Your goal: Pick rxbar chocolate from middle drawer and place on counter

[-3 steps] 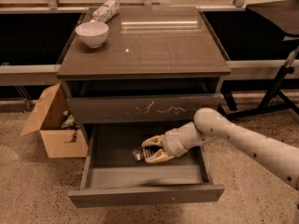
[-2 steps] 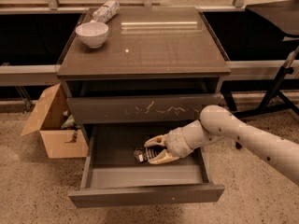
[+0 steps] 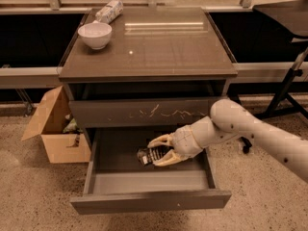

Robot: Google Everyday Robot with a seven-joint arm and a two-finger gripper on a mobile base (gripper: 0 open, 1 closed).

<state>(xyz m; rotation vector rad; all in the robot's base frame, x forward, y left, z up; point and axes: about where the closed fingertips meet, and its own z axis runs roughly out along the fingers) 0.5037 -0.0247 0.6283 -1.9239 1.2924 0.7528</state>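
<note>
The middle drawer (image 3: 149, 200) stands pulled open below the scratched drawer front. My gripper (image 3: 157, 151) reaches into it from the right, and its cream fingers (image 3: 161, 139) are shut on the rxbar chocolate (image 3: 150, 155), a small black bar with white print, held a little above the drawer's grey floor. The counter (image 3: 163, 47) is the glossy top of the cabinet above.
A white bowl (image 3: 95, 34) and a white and silver packet (image 3: 109, 11) sit at the counter's back left. An open cardboard box (image 3: 54, 128) stands on the floor left of the cabinet. A black stand (image 3: 288, 85) is at the right.
My gripper has lifted slightly with the rxbar chocolate in its fingers and the arm has risen a little; the bar now hangs clear of the drawer floor.
</note>
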